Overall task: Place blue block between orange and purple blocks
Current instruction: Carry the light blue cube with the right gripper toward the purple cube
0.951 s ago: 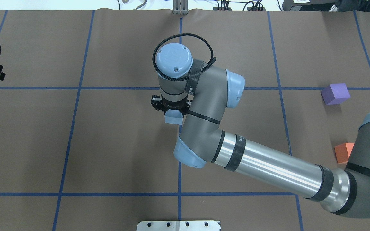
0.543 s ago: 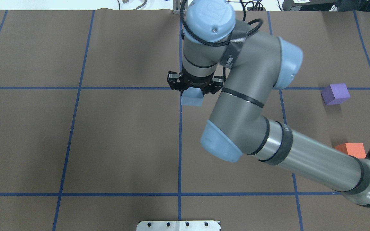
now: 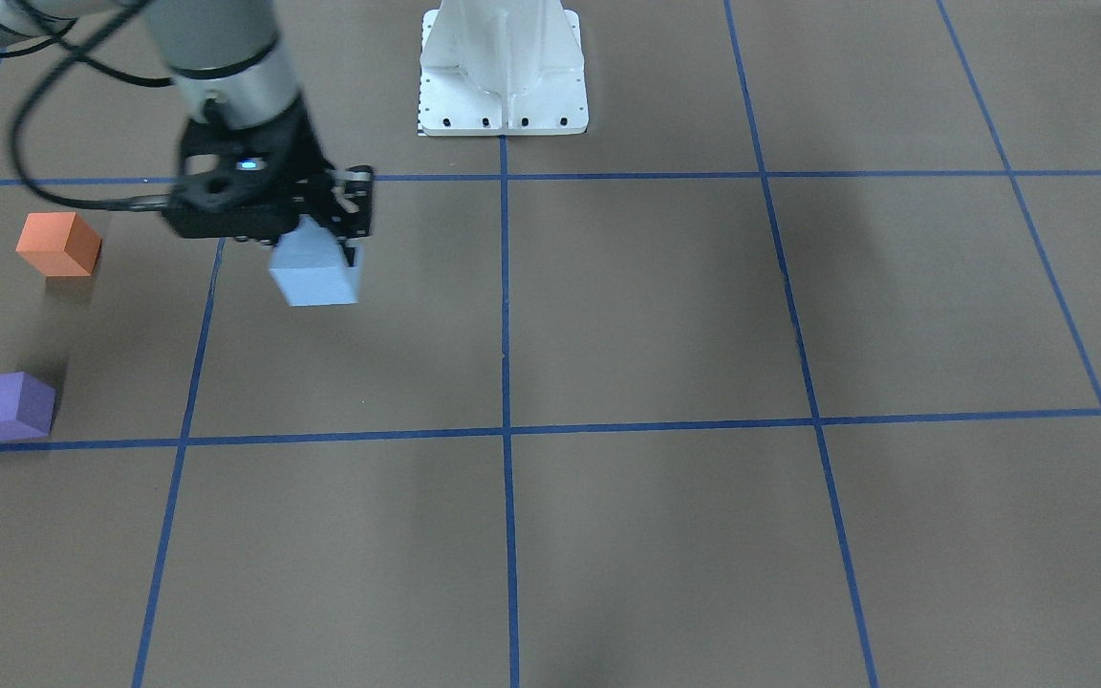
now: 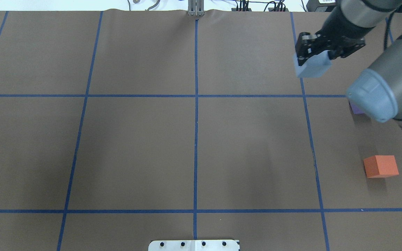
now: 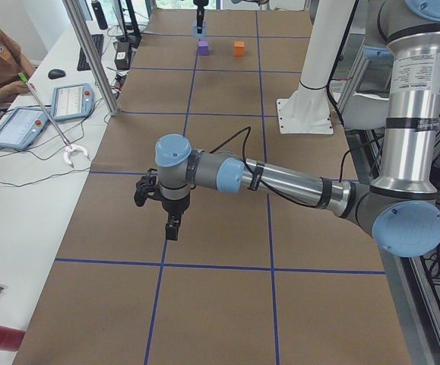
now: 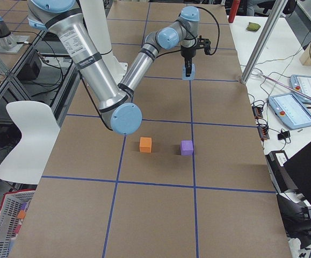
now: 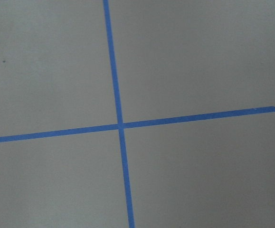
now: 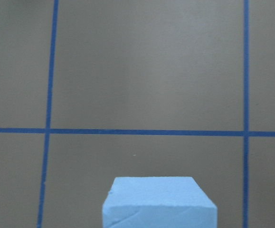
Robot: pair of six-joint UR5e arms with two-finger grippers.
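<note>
Blue block [image 4: 312,67]: clamped between the fingers of the right hand [image 4: 314,57], hanging just below them, lifted clear of the desk [image 4: 134,146]; in the right wrist view only bare surface and tape lines beneath it.
Right hand: clenched on the blue block, pointing down, raised.
Orange block [image 4: 380,166]: flat on the desk, well apart from the right hand, off toward the robot's own right.
Purple block [image 3: 6,406]: also well apart from the right hand on that same side; farther from the robot's base than the orange block, with open desk between the two.
Step in hand: by the look of it, the carry; block lifted, not yet set down.
Next move: calls for bringing the block over the gap between the orange and purple blocks, squaring it up, lowering to the desk, then releasing without nudging either neighbour.
Left hand [image 5: 172,226]: far from all three blocks, over bare desk; cannot tell whether released or clenched.
</note>
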